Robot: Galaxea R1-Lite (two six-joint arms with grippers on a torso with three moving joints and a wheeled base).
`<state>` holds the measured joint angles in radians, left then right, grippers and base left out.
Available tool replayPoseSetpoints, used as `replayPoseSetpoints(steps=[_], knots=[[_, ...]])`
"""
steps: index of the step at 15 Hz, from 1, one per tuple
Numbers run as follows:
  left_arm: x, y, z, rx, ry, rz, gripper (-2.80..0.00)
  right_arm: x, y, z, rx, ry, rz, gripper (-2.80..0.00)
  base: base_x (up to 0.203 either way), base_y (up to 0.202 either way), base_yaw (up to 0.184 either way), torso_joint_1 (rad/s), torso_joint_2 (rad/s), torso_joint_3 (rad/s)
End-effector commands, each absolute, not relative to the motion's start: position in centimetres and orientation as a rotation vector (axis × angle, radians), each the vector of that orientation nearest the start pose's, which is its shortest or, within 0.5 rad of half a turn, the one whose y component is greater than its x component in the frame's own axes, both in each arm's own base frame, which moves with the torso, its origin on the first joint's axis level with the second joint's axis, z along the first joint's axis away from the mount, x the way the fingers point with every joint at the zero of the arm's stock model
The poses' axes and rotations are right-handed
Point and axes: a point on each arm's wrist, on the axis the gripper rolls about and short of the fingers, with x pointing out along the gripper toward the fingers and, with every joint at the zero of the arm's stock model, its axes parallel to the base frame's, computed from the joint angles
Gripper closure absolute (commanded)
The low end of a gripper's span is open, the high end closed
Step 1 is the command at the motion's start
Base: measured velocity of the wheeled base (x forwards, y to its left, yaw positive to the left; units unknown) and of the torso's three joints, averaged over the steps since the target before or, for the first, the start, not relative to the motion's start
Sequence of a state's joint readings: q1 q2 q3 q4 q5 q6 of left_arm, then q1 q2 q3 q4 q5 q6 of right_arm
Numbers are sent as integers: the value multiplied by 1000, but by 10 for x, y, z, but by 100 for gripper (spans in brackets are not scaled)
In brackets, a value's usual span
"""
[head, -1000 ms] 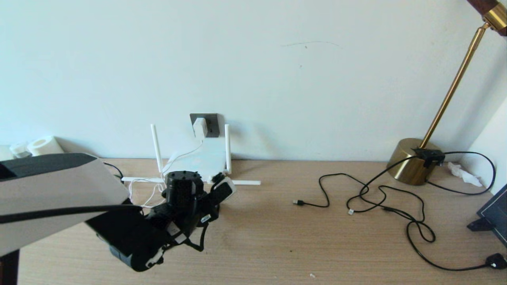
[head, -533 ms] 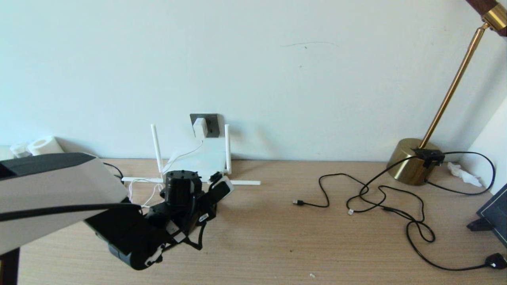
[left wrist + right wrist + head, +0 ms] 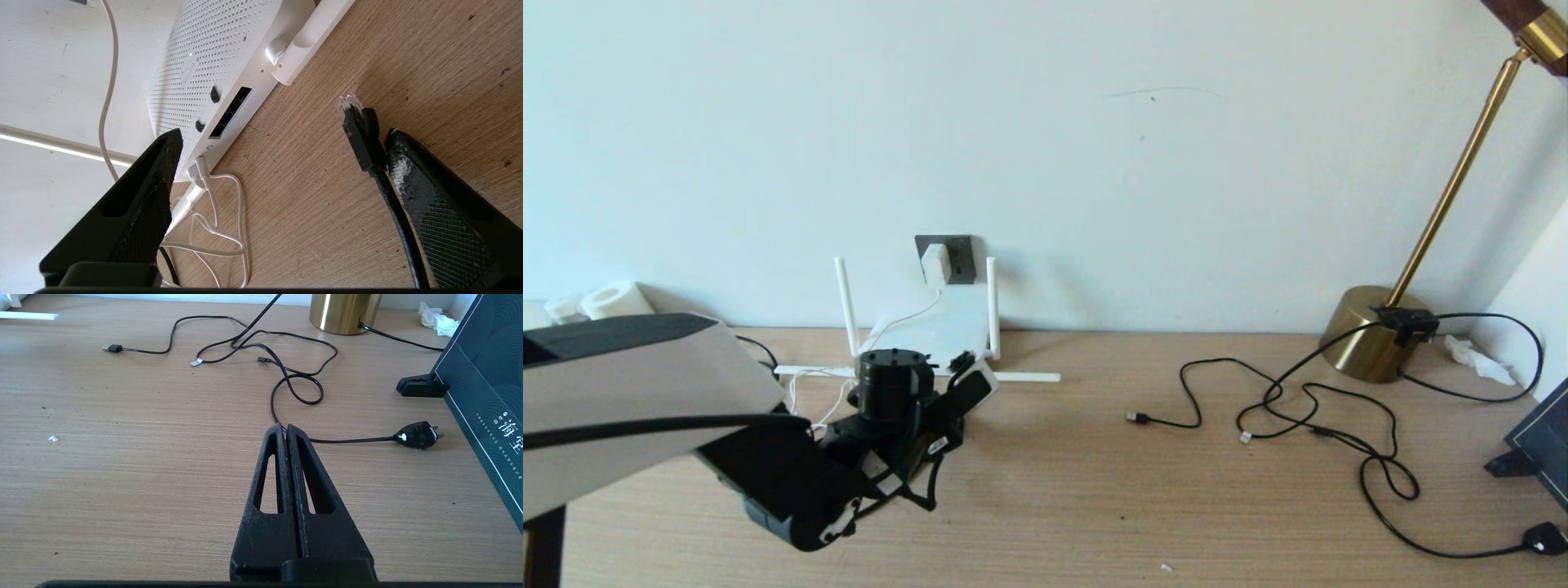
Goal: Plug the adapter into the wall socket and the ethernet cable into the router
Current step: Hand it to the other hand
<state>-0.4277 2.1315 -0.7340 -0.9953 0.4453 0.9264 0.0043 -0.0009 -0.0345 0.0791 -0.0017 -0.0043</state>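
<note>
The white adapter (image 3: 935, 263) sits in the dark wall socket (image 3: 961, 255), its thin cord trailing down to the router (image 3: 935, 331). In the left wrist view the router (image 3: 212, 61) shows its dark ports (image 3: 229, 113), and the white cord is plugged in beside them. My left gripper (image 3: 284, 131) is open just in front of that edge. The ethernet cable (image 3: 363, 141) lies along the inner side of one finger, its clear-tipped connector pointing toward the router, short of the ports. My right gripper (image 3: 284, 426) is shut and empty above the table on the right.
Thin black cords (image 3: 1307, 408) with small plugs loop across the right half of the table, ending in a black plug (image 3: 1543, 539). A brass lamp base (image 3: 1372, 331) and a dark box (image 3: 1543, 441) stand at the far right. A white roll (image 3: 613, 300) sits back left.
My left arm has drifted slightly back and to the left, bringing its open gripper closer to the router's front edge. Nothing else has moved.
</note>
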Motion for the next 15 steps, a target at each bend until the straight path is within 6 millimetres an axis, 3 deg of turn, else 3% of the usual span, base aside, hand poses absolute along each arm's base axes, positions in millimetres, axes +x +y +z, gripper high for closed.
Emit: replayPoseSetpoints(steps=[1,4,5,15], knots=[[329,-139,55,1090,352,-152,-280,-26,0,77,-5,46,3,0,0,0,0,0,0,0],[327,-138,54,1092,356,-154,-280,-26,0,77,-5,46,3,0,0,0,0,0,0,0],[328,-138,54,1092,356,-154,0,-26,0,77,-5,46,3,0,0,0,0,0,0,0],[328,-138,42,1090,385,-172,0,-26,0,77,-5,45,3,0,0,0,0,0,0,0]])
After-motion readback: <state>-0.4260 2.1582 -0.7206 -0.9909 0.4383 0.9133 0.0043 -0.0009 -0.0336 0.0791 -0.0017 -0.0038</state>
